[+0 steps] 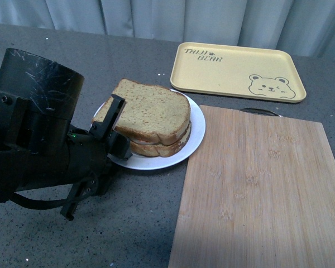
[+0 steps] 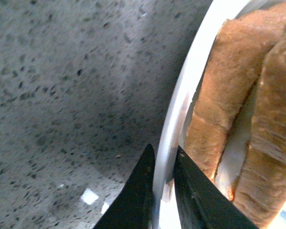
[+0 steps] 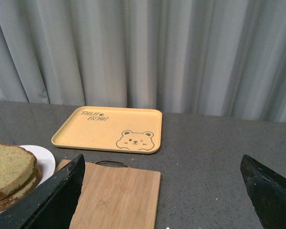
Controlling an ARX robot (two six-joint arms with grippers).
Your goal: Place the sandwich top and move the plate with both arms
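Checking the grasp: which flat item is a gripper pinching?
The small round white plate, rim pinched by the left gripper; the yellow bear tray and bamboo cutting board lie untouched.

- My front view is bright and even; the left arm (image 1: 39,139) casts a soft shadow on the table (image 1: 128,223).
- Left wrist view: plate (image 2: 181,105) edge glares white, close bread (image 2: 271,124) blurs.
- Right wrist view: sharp, flat light.
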